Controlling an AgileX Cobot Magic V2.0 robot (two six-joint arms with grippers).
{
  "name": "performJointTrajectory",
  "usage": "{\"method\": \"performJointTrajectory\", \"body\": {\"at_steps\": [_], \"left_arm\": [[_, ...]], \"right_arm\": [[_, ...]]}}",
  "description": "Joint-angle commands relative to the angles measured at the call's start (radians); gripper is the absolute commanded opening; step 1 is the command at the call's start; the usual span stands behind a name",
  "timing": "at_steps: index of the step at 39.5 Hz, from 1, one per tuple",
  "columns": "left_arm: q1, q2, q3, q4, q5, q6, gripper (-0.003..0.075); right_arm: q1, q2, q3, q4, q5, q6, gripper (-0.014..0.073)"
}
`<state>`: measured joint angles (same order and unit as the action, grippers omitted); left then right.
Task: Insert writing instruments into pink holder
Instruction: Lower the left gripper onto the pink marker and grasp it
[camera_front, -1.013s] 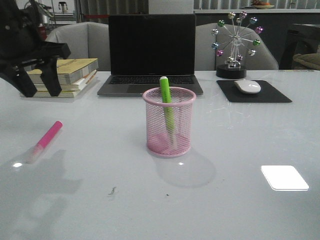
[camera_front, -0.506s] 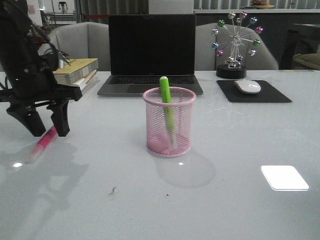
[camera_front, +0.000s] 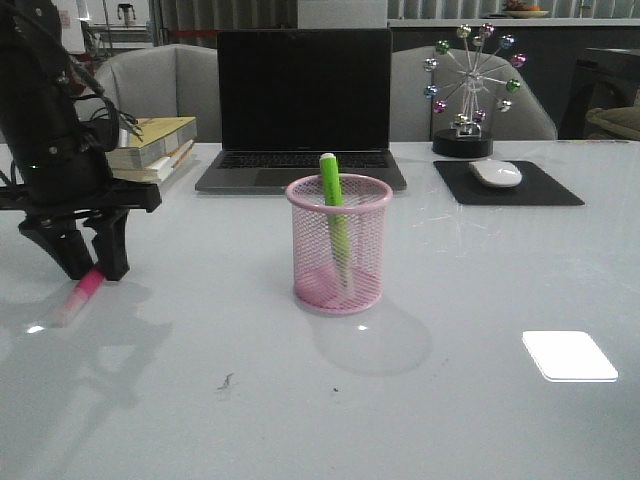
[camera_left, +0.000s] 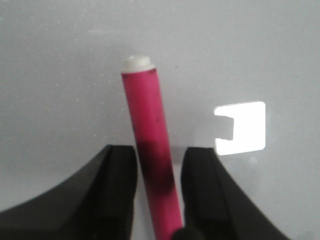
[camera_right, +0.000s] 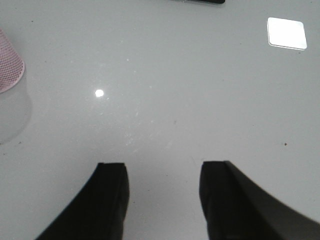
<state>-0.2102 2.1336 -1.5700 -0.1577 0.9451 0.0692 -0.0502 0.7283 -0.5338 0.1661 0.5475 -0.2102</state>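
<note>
The pink highlighter (camera_front: 80, 297) lies on the white table at the left, its whitish cap end toward the front. My left gripper (camera_front: 97, 272) has come down over its far end and stands open. In the left wrist view the black fingers (camera_left: 117, 180) sit either side of the pink highlighter (camera_left: 145, 115), with thin gaps showing on both sides. The lime green highlighter (camera_front: 330, 185) stands tilted inside the pink mesh holder (camera_front: 338, 262) at the table's middle. My right gripper (camera_right: 162, 172) is open over bare table, with the holder's edge (camera_right: 9, 70) off to one side.
A laptop (camera_front: 305, 100) stands behind the holder. Stacked books (camera_front: 150, 145) lie at the back left, close behind my left arm. A mouse (camera_front: 495, 173) on a black pad and a ferris-wheel ornament (camera_front: 470, 90) are at the back right.
My left arm dropped to the table and settled over the pink highlighter's far end. Its fingers have drawn closer together. The holder and the green highlighter have not moved.
</note>
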Motion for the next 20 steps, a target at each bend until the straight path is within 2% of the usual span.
{"method": "performJointTrajectory", "body": {"at_steps": [1, 8, 20], "left_arm": [[-0.011, -0.007, -0.007, -0.033, 0.045, 0.007, 0.0090], [-0.036, -0.016, -0.009, -0.033, 0.019, 0.048, 0.0100], [-0.064, -0.167, -0.071, -0.033, -0.148, 0.048, 0.0100]], "right_arm": [[-0.006, -0.006, -0.026, -0.003, -0.061, -0.009, 0.0445], [-0.006, -0.006, -0.026, -0.003, -0.061, -0.009, 0.0445], [-0.006, -0.006, -0.026, -0.004, -0.061, -0.009, 0.0445]]}}
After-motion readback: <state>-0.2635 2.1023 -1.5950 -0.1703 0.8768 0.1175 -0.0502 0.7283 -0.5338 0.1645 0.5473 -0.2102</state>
